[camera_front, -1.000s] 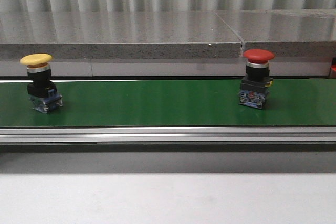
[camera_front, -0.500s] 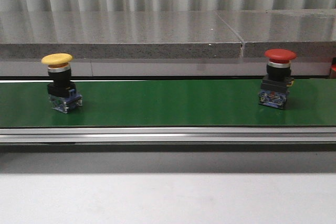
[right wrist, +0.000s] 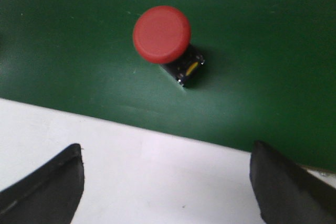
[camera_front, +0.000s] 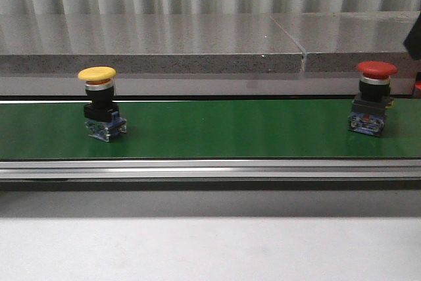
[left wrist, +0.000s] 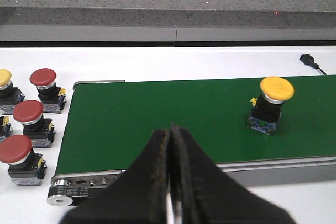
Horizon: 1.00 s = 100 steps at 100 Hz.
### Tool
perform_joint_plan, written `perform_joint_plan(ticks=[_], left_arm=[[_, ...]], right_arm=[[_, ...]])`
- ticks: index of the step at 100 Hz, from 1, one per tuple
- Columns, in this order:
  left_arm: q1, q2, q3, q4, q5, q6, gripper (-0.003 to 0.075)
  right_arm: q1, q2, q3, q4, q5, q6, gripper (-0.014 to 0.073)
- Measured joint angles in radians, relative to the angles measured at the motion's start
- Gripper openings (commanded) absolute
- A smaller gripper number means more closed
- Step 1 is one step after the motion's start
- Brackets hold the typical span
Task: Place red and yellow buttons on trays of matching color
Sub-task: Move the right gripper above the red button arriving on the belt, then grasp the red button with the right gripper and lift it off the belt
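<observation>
A yellow button (camera_front: 97, 74) is standing upright on the green belt (camera_front: 230, 129), toward its left part in the front view. A red button (camera_front: 376, 68) is standing upright on the same belt near its right end, well apart from the yellow one. Both are resting on their blue base blocks.

The left hand (left wrist: 170, 182) is hovering near one end of the belt with its fingers pressed together, gripping nothing. Beyond that end, on the white counter (left wrist: 210, 61), three more red buttons (left wrist: 27, 112) and part of another yellow button (left wrist: 4, 77) are sitting in a cluster.

The right hand (right wrist: 167, 182) is hanging over the counter's edge beside the belt with its fingers (right wrist: 47, 182) spread wide, holding nothing. The red button is lying ahead of it on the belt, not touching either finger.

No trays are showing in any view.
</observation>
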Motion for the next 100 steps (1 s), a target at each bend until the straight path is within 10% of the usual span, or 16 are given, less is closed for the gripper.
perform_joint_plan(ticks=[37,66,100], left_arm=[[0.0,0.0,0.0,0.0,0.0,0.0,-0.002],[0.0,0.0,0.0,0.0,0.0,0.0,-0.002],[0.0,0.0,0.0,0.0,0.0,0.0,-0.002]], right_arm=[[0.009,0.307,-0.147,-0.053,-0.082,-0.024,0.0619],[0.009,0.391,-0.201,-0.066,-0.086,-0.024,0.0127],[-0.119,0.391,-0.381,-0.074,0.055,-0.025,0.0112]])
